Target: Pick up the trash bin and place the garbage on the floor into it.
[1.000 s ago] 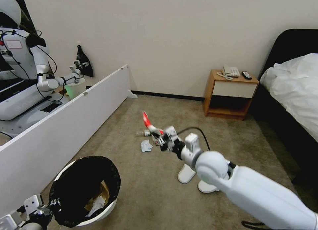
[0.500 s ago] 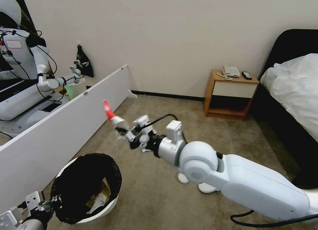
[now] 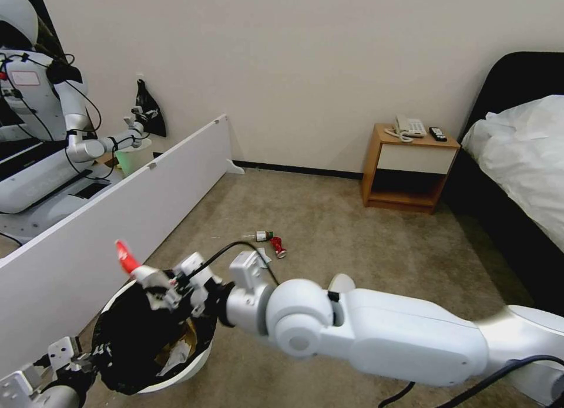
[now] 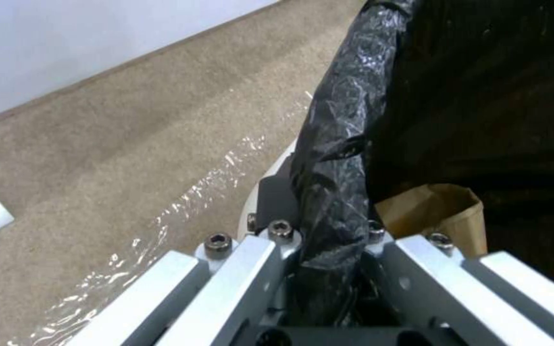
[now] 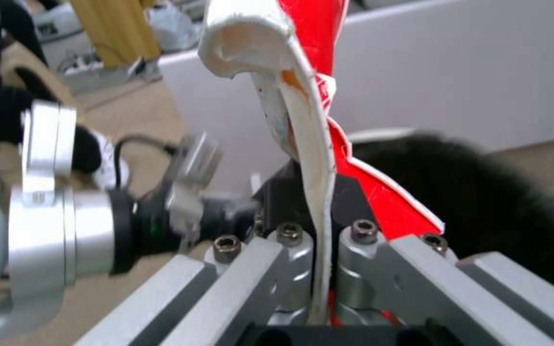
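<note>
The trash bin (image 3: 154,337) is held tilted at the lower left of the head view, its black bag (image 4: 347,144) folded over the rim. The left gripper (image 4: 319,250) is clamped on that rim, the bag plastic pinched between its fingers (image 4: 277,199). Down inside the bin lie a brown paper bag (image 4: 437,211) and some crumpled white paper (image 3: 172,361).

The right gripper (image 3: 157,283) reaches across over the bin's mouth, fingers closed tight on the flattened red-white carton (image 5: 315,144), which sticks up and out past the far rim toward the white board (image 3: 106,232).

Out on the carpet (image 3: 364,238), well apart from the bin, a clear bottle (image 3: 258,236) and a crushed red can (image 3: 277,246) lie just beside each other, a scrap of white (image 3: 264,255) near them
</note>
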Controlling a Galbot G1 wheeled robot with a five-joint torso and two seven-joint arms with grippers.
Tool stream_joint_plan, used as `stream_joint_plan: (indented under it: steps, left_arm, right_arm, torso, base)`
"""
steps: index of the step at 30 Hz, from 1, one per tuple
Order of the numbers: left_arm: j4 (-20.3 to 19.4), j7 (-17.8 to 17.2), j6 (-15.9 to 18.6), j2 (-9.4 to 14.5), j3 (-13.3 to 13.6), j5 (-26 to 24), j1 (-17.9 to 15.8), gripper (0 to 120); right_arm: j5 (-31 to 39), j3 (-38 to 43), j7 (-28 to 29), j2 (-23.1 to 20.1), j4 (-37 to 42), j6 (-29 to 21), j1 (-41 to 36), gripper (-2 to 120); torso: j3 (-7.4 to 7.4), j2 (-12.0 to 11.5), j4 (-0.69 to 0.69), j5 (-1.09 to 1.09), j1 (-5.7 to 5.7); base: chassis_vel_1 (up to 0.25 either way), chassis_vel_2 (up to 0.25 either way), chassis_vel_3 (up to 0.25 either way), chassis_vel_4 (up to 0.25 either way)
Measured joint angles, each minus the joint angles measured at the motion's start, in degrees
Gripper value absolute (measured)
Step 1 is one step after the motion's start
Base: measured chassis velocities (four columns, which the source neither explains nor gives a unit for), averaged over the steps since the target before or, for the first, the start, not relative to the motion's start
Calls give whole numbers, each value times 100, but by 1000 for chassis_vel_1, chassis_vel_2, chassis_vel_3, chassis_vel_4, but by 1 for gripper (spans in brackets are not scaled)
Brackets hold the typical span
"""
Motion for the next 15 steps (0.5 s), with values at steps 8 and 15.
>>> stream_joint_plan:
  steps: [8,15]
  left_arm:
    - [24,4,-2,-21,11,3,-32,2]
    - [34,16,-5,-46,28,20,-45,2]
  right_arm:
    - [-98,-359,85,126,-238,-58,-120,0]
    - [-243,-505,135,168,-462,-63,-328,0]
  torso:
    - [0,0,0,0,0]
    - [0,0,0,0,0]
  base:
    - [0,0,0,0]
    - [0,0,0,0]
